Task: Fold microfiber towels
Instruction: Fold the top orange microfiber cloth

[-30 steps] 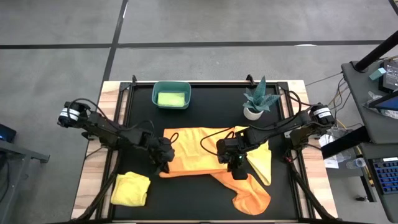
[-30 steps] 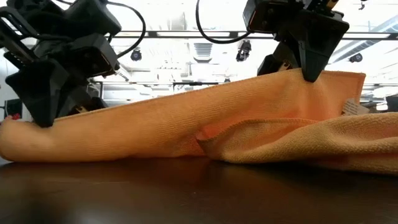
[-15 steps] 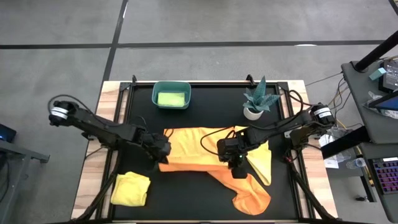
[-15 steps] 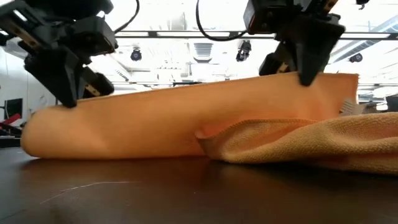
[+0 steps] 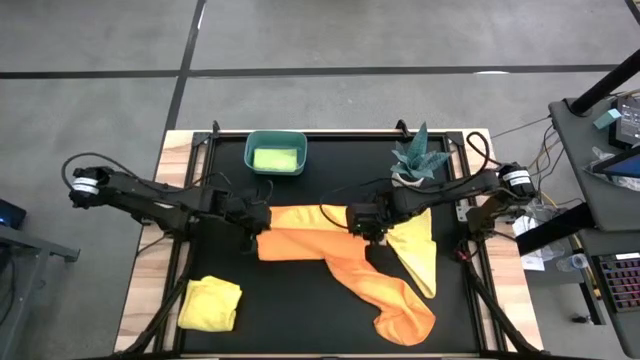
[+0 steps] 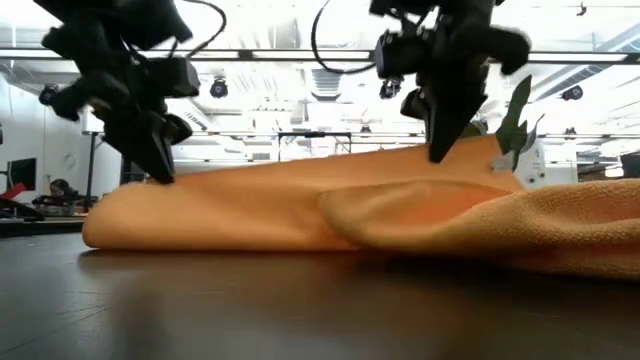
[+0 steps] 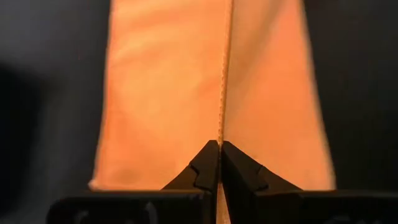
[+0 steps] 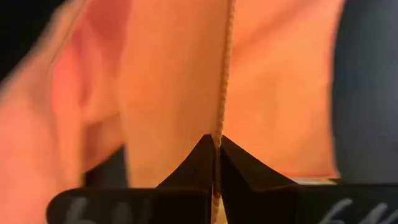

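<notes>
Orange microfiber towel [image 5: 300, 240] stretches between my two grippers on the black table [image 5: 300, 310]. My left gripper [image 5: 262, 222] and right gripper [image 5: 368, 226] each pinch its hem, jaws pressed together.

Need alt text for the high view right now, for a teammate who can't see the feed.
Both grippers, left and right, pinch an edge of the orange towel at mid-table, its other end trailing toward the front. A yellow towel lies under it; another sits front-left.
</notes>
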